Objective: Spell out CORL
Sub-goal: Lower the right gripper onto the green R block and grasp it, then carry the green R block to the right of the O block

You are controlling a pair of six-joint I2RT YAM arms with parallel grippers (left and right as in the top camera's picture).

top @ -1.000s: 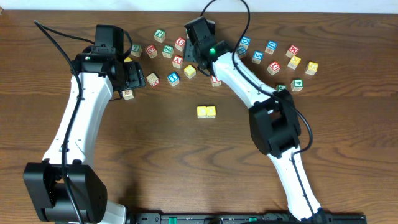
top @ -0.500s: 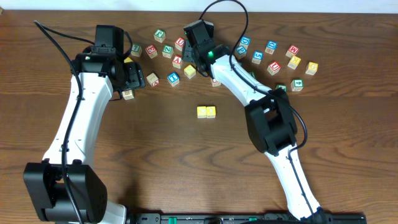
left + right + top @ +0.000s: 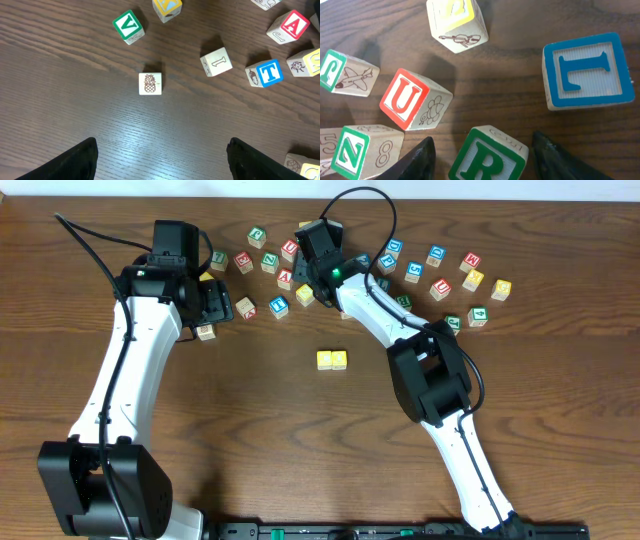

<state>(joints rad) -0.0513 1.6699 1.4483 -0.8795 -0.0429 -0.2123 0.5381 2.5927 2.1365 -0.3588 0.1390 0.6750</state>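
Note:
Two yellow-topped cubes (image 3: 332,360) sit side by side at mid-table; their letters are too small to read. In the right wrist view the green R cube (image 3: 487,157) lies tilted between the fingers of my right gripper (image 3: 482,139), which is open with wood showing on either side of the cube. The blue L cube (image 3: 585,70) lies just beyond it to the right. From overhead my right gripper (image 3: 313,268) covers both cubes. My left gripper (image 3: 162,145) is open over bare wood at the left (image 3: 213,300).
Close around the R cube are a red U cube (image 3: 412,100), a green-lettered cube (image 3: 360,152) and a yellow-topped cube (image 3: 457,20). Ahead of the left gripper lie a pineapple cube (image 3: 150,83), a green V cube (image 3: 128,26) and a blue T cube (image 3: 267,73). More cubes (image 3: 440,270) are scattered at the back right.
My right arm has slid a little to the left over the back cluster, hiding the red-lettered cube beside it. The left arm has not moved.

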